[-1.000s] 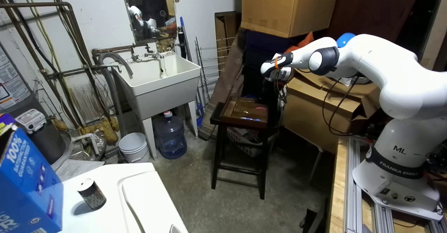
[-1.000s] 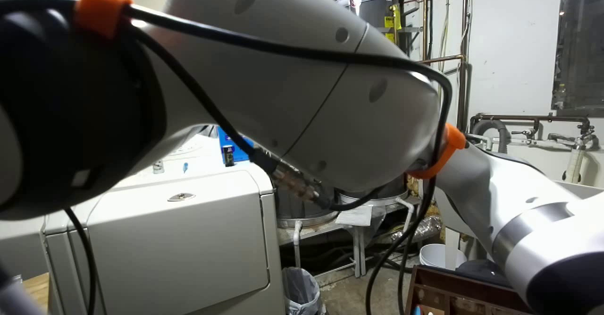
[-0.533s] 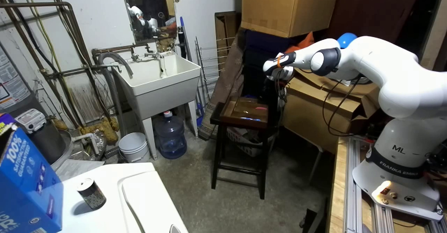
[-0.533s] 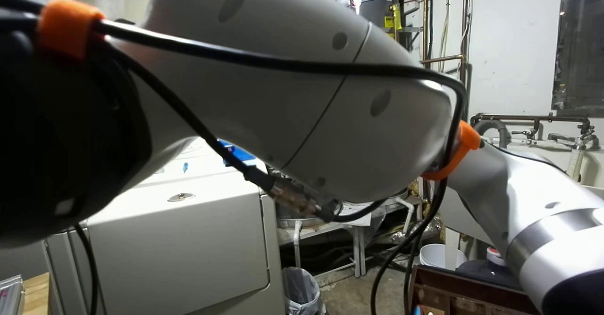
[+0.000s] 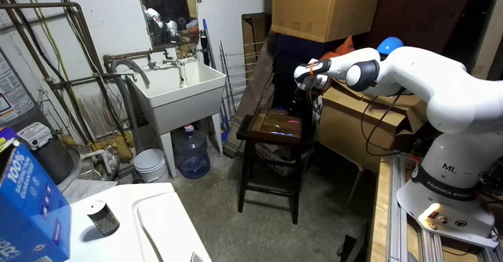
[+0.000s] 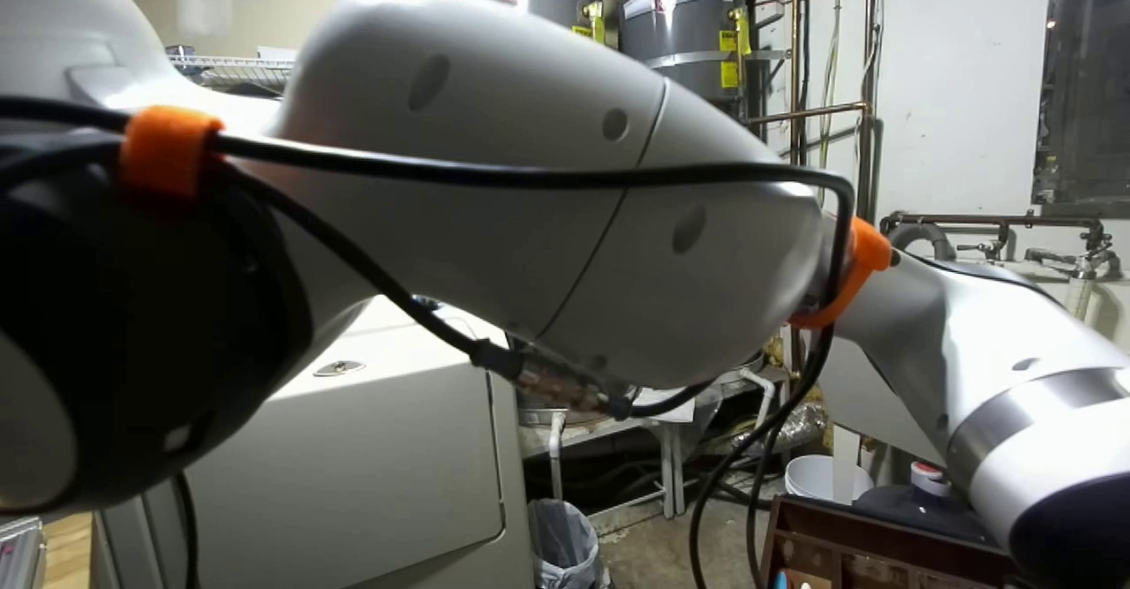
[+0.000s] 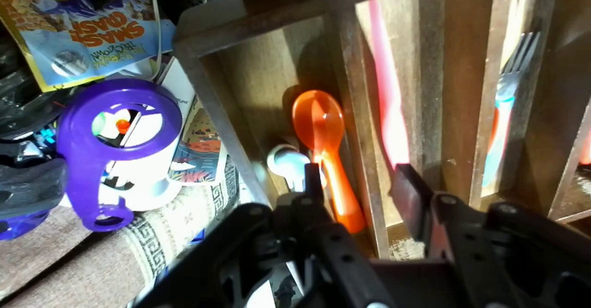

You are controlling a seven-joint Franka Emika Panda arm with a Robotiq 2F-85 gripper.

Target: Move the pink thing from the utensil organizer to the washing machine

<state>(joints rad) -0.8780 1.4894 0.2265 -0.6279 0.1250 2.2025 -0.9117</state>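
The pink utensil (image 7: 388, 81) lies lengthwise in a compartment of the brown wooden utensil organizer (image 7: 364, 160), its upper end at the organizer's edge in the wrist view. It shows as a small pink spot (image 5: 293, 121) in an exterior view. My gripper (image 7: 359, 167) is open and empty above the organizer. Its right fingertip covers the pink utensil's lower end in the wrist view; its left fingertip is over the neighbouring compartment, by an orange spoon (image 7: 318, 118). The washing machine (image 5: 173, 218) is at the lower left in an exterior view; its front (image 6: 353, 474) shows in an exterior view.
The organizer stands on a dark stool (image 5: 271, 193). A light blue spoon (image 7: 288, 162) and a fork (image 7: 508, 86) lie in other compartments. A black can (image 5: 103, 218) and a blue box (image 5: 35, 207) stand on the washing machine. Cardboard boxes (image 5: 353, 124) are behind the arm.
The arm's upper links have come down in both exterior views. The hand has shifted slightly, and the dark gripper now shows more clearly above the organizer. The pink utensil has not moved.
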